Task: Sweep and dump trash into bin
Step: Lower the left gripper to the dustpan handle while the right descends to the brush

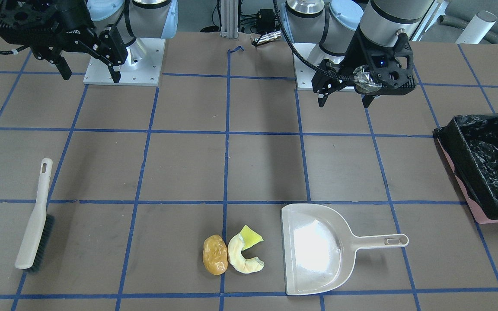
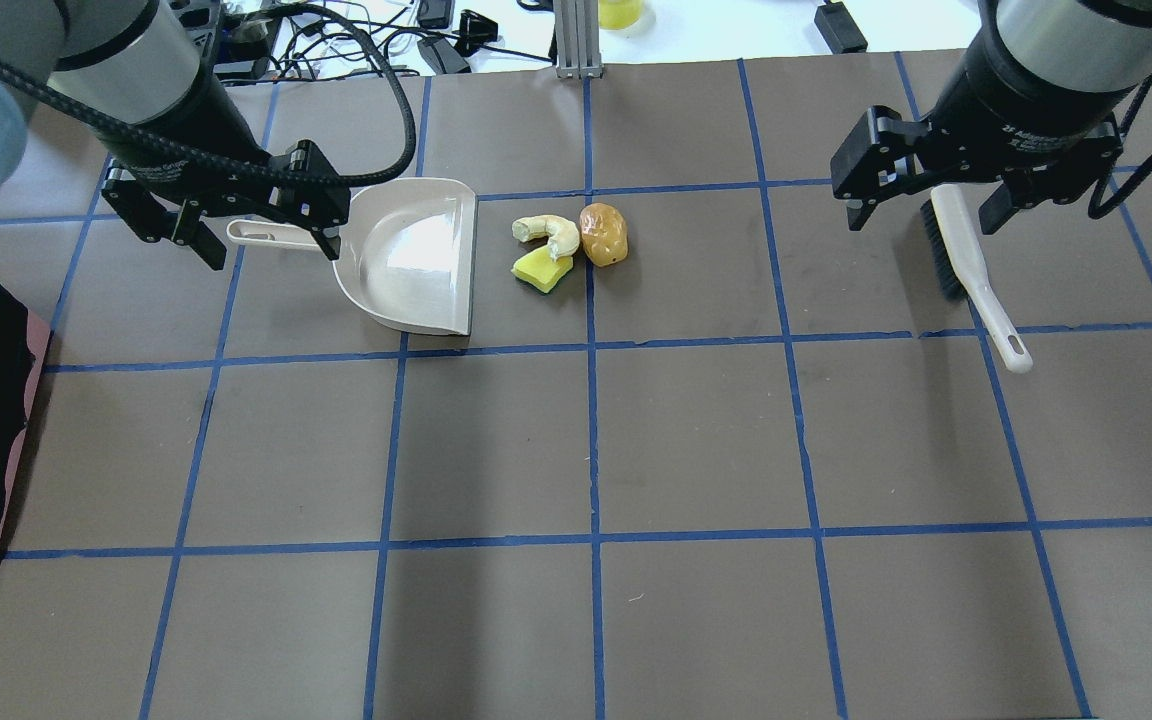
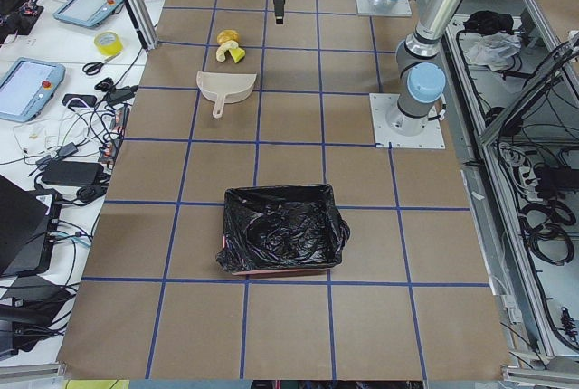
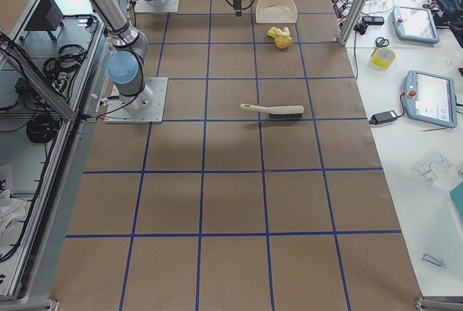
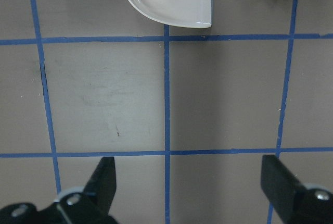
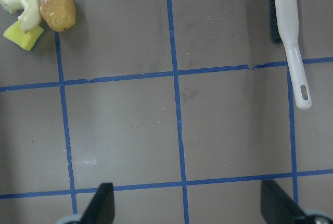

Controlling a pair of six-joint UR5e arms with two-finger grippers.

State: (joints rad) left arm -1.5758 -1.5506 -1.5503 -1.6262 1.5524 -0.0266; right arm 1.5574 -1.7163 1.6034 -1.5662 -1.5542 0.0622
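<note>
The trash lies together on the table: a golden-brown potato lump (image 1: 215, 255), a pale crescent (image 1: 242, 259) and a yellow wedge (image 1: 251, 236), also seen in the overhead view (image 2: 603, 234). A beige dustpan (image 1: 318, 250) lies just beside them, its mouth toward them. A beige brush (image 1: 35, 216) lies apart on the other side. The pink bin with a black bag (image 1: 486, 164) stands on the table on my left. My left gripper (image 2: 266, 245) is open and empty, above bare table. My right gripper (image 2: 921, 212) is open and empty, above bare table.
Blue tape lines grid the brown table (image 2: 696, 430). The arm bases (image 1: 123, 65) stand at its back edge. Cables and devices lie beyond the far edge (image 2: 436, 40).
</note>
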